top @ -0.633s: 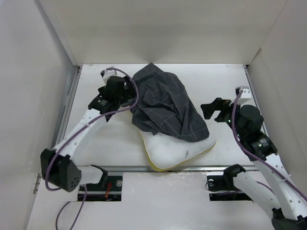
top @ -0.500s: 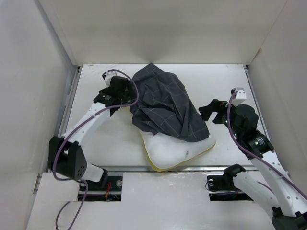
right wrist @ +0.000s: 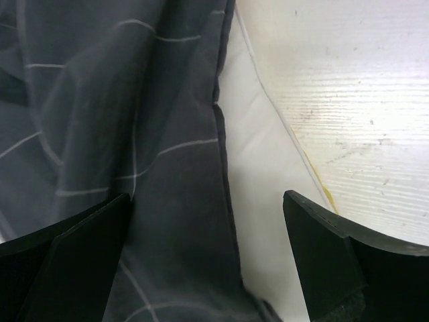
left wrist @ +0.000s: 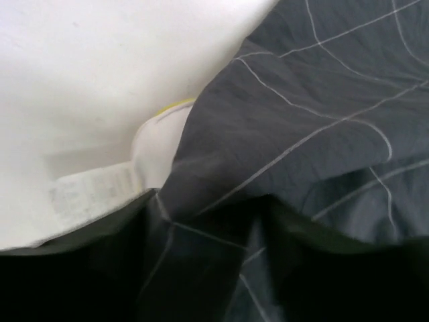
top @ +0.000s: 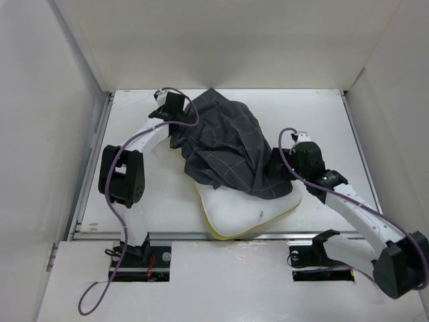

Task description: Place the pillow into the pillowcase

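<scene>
My right gripper [right wrist: 206,201] stands spread wide astride the hem of the pillowcase [top: 228,144] at the cloth's 4 o'clock edge. My left gripper [top: 177,119] is buried in fabric at 10 o'clock, and I cannot tell whether its jaws have anything. The pillowcase lies over the far part of the pillow [top: 244,208], which sits mid-table with its bare end toward 6 o'clock. My worry is that closing now could pinch both cloth layers, or the pillow's edge too, sealing the mouth rather than opening it. The white table [top: 154,188] looks smooth, so the pillow may slide. Pale walls [top: 234,40] close in on three sides.
</scene>
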Robot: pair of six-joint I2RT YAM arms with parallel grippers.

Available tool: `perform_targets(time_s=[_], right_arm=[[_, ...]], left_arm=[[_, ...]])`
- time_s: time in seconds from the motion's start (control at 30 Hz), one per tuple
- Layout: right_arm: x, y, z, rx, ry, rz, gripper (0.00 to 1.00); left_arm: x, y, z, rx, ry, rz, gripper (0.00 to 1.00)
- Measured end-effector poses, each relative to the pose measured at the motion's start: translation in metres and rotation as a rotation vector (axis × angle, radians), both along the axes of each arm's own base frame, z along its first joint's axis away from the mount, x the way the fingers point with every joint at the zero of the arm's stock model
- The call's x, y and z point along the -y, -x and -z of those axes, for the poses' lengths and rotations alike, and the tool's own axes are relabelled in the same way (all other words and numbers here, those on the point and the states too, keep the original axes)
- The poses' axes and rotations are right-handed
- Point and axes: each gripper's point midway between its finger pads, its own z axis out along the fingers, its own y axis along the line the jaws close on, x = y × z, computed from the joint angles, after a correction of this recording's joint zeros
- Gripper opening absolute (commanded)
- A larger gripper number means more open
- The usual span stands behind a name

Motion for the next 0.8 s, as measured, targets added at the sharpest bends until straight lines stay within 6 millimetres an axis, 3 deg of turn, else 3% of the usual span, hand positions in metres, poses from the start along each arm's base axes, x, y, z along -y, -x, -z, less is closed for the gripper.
perform_targets(time_s=[0.03,0.07,0.1,0.17,0.2,0.23,0.3,0.37,0.43,0.53,0.63,0.7,0.8], right_arm=[[-0.002,-0.001,0.007,-0.019,0.009,-0.006,1.0],[-0.006,-0.003,0.014,-0.036,0.017,-0.013,1.0],[-0.009,-0.004,0.02,-0.051,0.024,-0.022,0.85],[-0.017,-0.007,0.033,-0.076,0.039,-0.038,0.6],[-0.019,-0.009,0.037,-0.084,0.048,-0.042,0.42],[-0.021,-0.011,0.04,-0.089,0.058,-0.045,0.0],[-0.024,-0.018,0.037,-0.084,0.058,-0.044,0.0],[-0.03,-0.028,0.019,-0.049,0.051,-0.055,0.0],[-0.037,-0.039,-0.011,0.014,0.039,-0.07,0.0],[-0.048,-0.056,-0.082,0.183,0.003,-0.1,0.0],[-0.044,-0.053,-0.152,0.357,-0.024,-0.096,0.0],[-0.029,-0.048,-0.191,0.458,-0.016,-0.048,0.0],[0.003,-0.044,-0.229,0.532,0.042,0.076,0.0]], left_arm=[[0.002,-0.003,0.005,-0.008,-0.001,0.007,0.28],[0.004,-0.005,0.011,-0.02,0.001,0.015,0.15],[0.006,-0.004,0.016,-0.034,0.002,0.028,0.0],[0.009,-0.004,0.019,-0.046,0.005,0.055,0.0],[0.009,-0.004,0.018,-0.049,0.003,0.062,0.0],[0.009,-0.005,0.013,-0.042,0.001,0.066,0.0],[0.006,-0.005,-0.003,-0.02,-0.009,0.07,0.0],[0.0,-0.003,-0.029,0.02,-0.028,0.06,0.0],[-0.009,0.001,-0.075,0.104,-0.041,0.039,0.0],[-0.025,0.024,-0.183,0.335,-0.026,-0.004,0.0],[-0.049,0.073,-0.293,0.601,0.016,-0.05,0.0],[-0.068,0.119,-0.358,0.779,0.059,-0.083,0.0],[-0.085,0.173,-0.412,0.948,0.111,-0.096,0.0]])
